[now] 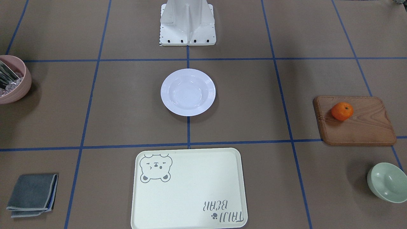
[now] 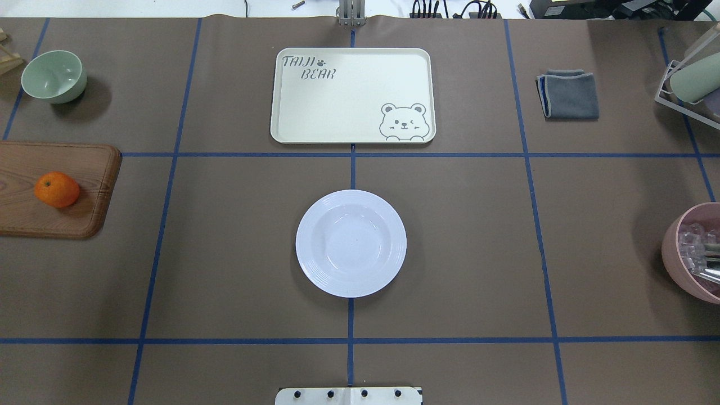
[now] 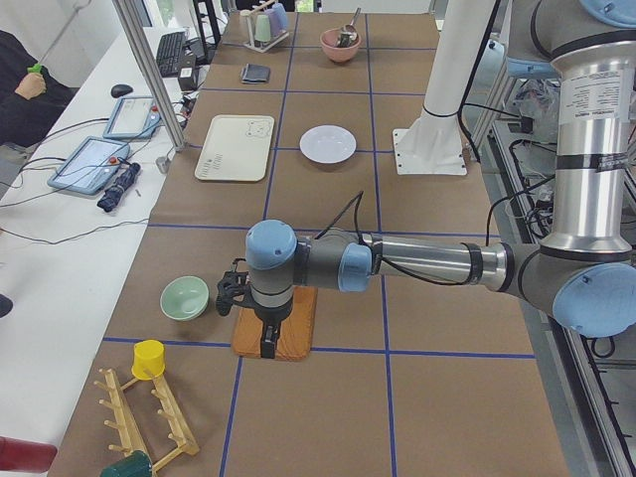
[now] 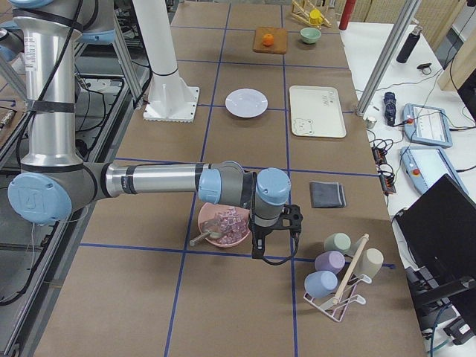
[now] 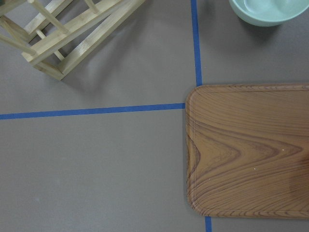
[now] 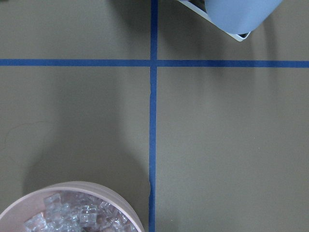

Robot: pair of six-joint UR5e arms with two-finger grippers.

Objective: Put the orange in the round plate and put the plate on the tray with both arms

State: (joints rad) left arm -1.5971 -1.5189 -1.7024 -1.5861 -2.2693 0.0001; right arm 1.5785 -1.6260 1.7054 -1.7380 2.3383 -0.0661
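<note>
The orange (image 1: 342, 111) (image 2: 57, 189) (image 4: 268, 38) lies on a brown wooden board (image 1: 365, 127) (image 5: 251, 154) at the table's left end. The white round plate (image 1: 188, 92) (image 2: 351, 243) sits empty in the middle, in front of the robot's base. Beyond it lies the cream bear tray (image 1: 190, 190) (image 2: 349, 95), also empty. My left gripper (image 3: 266, 346) hangs over the near edge of the board; in this side view I cannot tell whether it is open or shut. My right gripper (image 4: 257, 251) hangs beside the pink bowl at the other end, and I cannot tell its state either.
A pale-green bowl (image 1: 388, 186) (image 5: 265, 9) and a wooden rack (image 5: 63, 34) stand near the board. A pink bowl of ice cubes (image 2: 694, 253) (image 6: 72, 210), a folded grey cloth (image 2: 568, 94) and a cup rack (image 4: 338, 279) are on the right side. A person sits at the side desk (image 3: 25, 94).
</note>
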